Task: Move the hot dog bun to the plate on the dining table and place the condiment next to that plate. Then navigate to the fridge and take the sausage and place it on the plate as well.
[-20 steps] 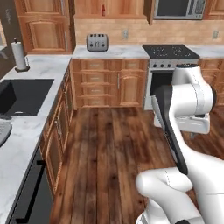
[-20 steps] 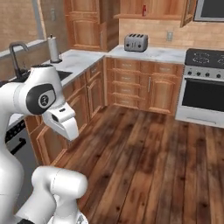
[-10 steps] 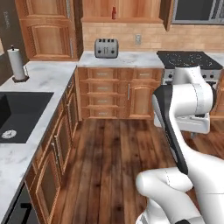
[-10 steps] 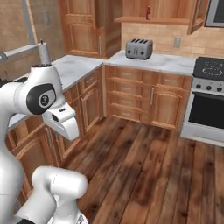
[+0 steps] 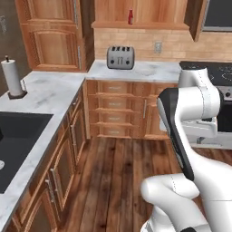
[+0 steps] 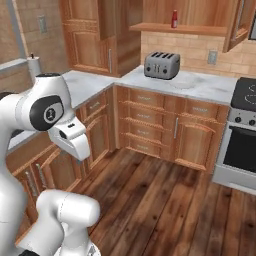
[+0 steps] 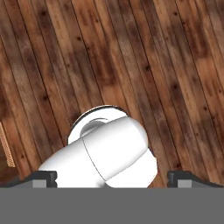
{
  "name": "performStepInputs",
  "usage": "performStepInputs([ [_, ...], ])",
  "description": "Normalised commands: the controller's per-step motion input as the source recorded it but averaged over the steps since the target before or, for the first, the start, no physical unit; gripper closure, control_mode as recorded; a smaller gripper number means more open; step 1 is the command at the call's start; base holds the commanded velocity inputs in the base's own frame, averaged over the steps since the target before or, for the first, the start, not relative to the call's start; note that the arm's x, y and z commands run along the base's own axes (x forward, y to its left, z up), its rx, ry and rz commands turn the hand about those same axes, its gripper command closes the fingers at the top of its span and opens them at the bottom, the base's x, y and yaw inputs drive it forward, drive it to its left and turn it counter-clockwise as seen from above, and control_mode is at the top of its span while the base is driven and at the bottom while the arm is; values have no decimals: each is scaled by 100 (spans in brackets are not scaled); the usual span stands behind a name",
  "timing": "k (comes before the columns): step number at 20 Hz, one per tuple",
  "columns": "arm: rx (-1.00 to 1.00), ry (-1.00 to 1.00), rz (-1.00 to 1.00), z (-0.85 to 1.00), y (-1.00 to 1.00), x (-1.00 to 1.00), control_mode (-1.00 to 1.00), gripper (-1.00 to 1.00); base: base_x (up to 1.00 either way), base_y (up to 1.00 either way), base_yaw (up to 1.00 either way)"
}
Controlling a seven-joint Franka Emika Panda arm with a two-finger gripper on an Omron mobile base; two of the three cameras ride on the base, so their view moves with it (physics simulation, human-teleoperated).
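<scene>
Driving has carried my base nearer the corner cabinets, so the whole view has shifted and the small red condiment bottle with its red cap (image 5: 130,16) now shows larger on the wooden shelf (image 5: 140,25) above the grey metal toaster (image 5: 120,57), which stands on the white marble table (image 5: 149,70). My tool (image 7: 112,177) hangs over the dark wood plank floor (image 7: 131,57), tips spread wide and holding nothing. Judging by this, I am still approaching; bun and plate I cannot place from here.
</scene>
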Motion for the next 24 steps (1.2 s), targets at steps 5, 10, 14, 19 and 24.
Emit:
performStepInputs([
  [5, 0, 0, 0, 0, 0, 0, 100, -100, 100, -31, 9],
  [10, 0, 0, 0, 0, 0, 0, 100, -100, 100, -7, 0],
  [14, 0, 0, 0, 0, 0, 0, 100, -100, 100, 4, -6],
  [19, 0, 0, 0, 0, 0, 0, 100, -100, 100, 16, -11],
  [24, 0, 0, 0, 0, 0, 0, 100, -100, 100, 17, -14],
])
